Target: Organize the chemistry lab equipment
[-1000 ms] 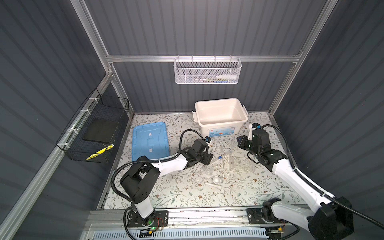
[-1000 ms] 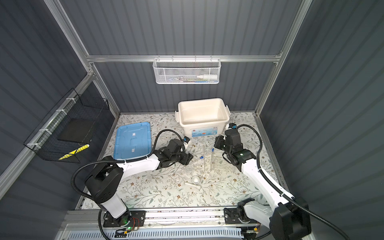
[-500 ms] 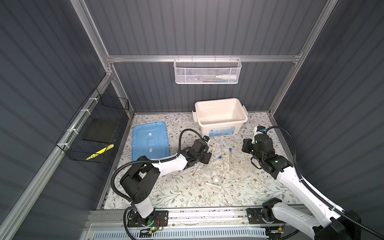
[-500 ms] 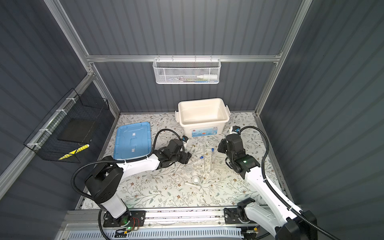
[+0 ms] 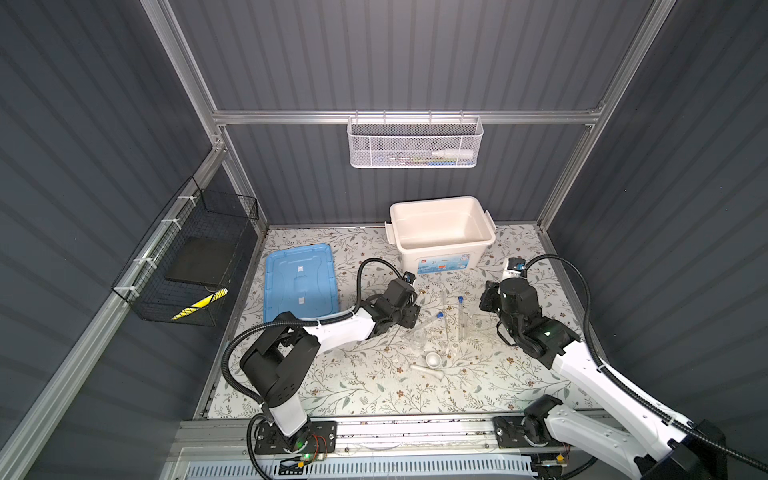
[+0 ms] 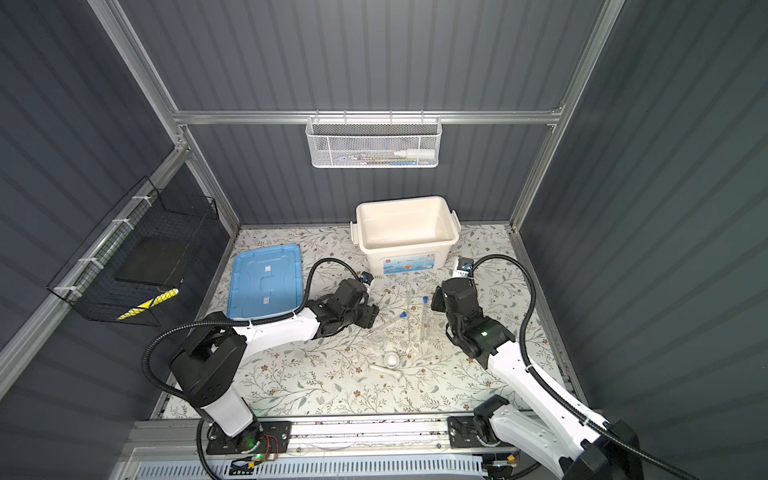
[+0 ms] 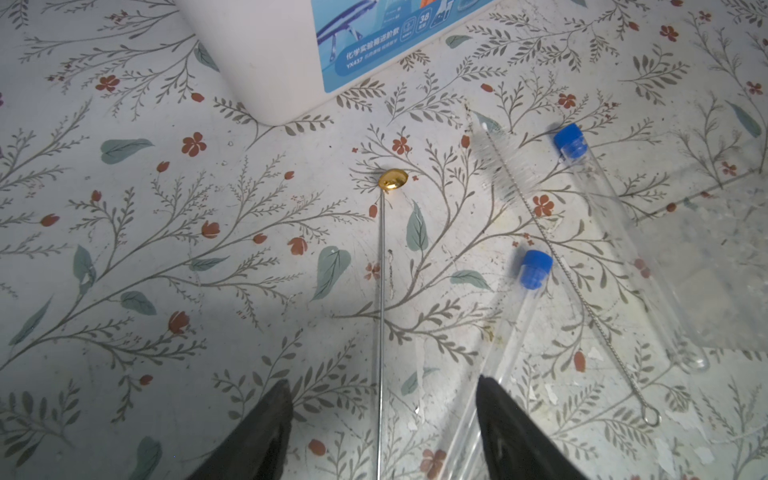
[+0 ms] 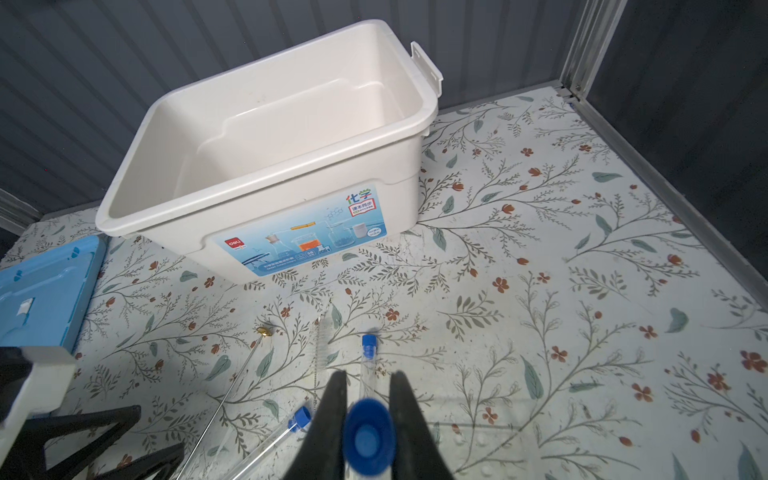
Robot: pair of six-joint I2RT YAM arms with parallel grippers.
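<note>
Right wrist: right gripper (image 8: 369,386) clamps test tube (image 8: 368,440); I'd carry it steady
Left wrist: left gripper (image 7: 382,384) open astride thin rod (image 7: 381,270)

Left gripper (image 7: 382,386) spread wide, astride a thin rod (image 7: 381,291) (gold-tipped) — blue-capped test tubes (image 7: 524,316) lie just beside

Even light, soft shadows — fisheye esp. wrists.
</note>
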